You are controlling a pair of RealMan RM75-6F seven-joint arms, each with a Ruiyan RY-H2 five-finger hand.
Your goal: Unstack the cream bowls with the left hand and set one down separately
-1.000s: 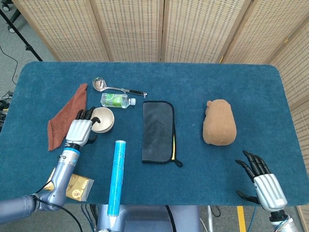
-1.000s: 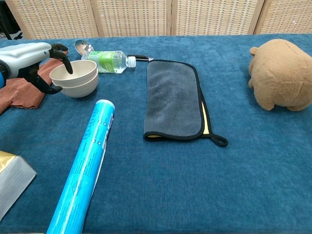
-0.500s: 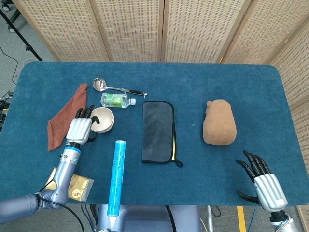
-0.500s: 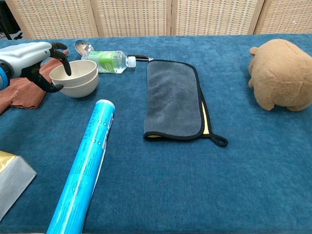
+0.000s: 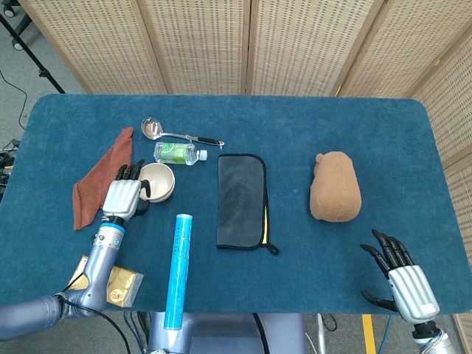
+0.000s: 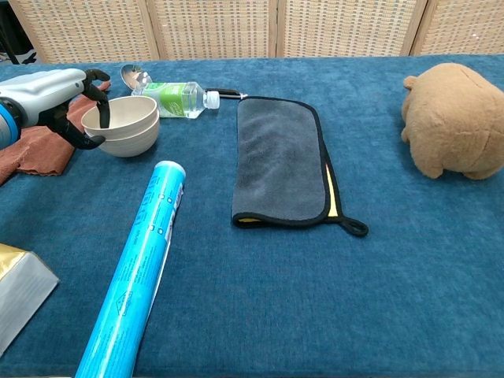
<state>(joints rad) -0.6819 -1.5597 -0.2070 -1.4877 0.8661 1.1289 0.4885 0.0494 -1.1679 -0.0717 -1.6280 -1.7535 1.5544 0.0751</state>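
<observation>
— Chest view puts our left hand (image 6: pixel 49 102) at the near-left rim of the cream bowls (image 6: pixel 120 126): thumb under the lip of the top one, a dark fingertip hooked over its edge. We read that as a pinch on the upper bowl. The stack sits on the blue table (image 6: pixel 315 299), just beside the rust cloth (image 6: pixel 31 150) and near the water bottle (image 6: pixel 177 98)

— Agreed, and from the head view our hand (image 5: pixel 122 198) covers the stack's left side, so we cannot tell how deep the pinch goes. Our right hand (image 5: pixel 402 280) hangs off the near-right corner, fingers spread, holding nothing

— What worries us?

— The top bowl looks tilted in the lower one. If we lift by one edge, the lower bowl may ride up with it, then drop and roll toward the blue tube (image 6: pixel 138 268)

— Or the smooth rim slips out of a thin pinch

— Also the ladle (image 5: pixel 171 133) and bottle lie close behind; a wide swing would knock them. We would set down in the bare patch ahead of the grey towel (image 6: pixel 281 161)
</observation>
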